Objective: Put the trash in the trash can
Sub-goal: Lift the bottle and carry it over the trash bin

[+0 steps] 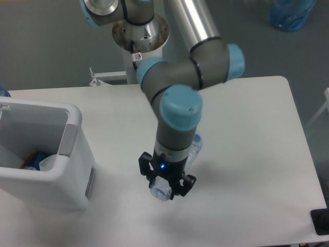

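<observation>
My gripper (165, 186) hangs over the middle of the white table, pointing down, and is shut on the crushed clear plastic bottle (160, 193). The bottle's clear end shows between the fingers, and its other end with the bluish cap (195, 145) sticks out behind the wrist. The bottle looks lifted off the table. The trash can (72, 149), a large white bin with a grey patch on its side, stands at the left edge, well left of the gripper. Inside it lie a whitish crumpled piece (49, 161) and something blue and orange, partly hidden.
The arm's base column (140, 38) rises behind the table's far edge. A blue bag (292, 13) lies on the floor at the top right. A black object (321, 221) sits off the table's front right corner.
</observation>
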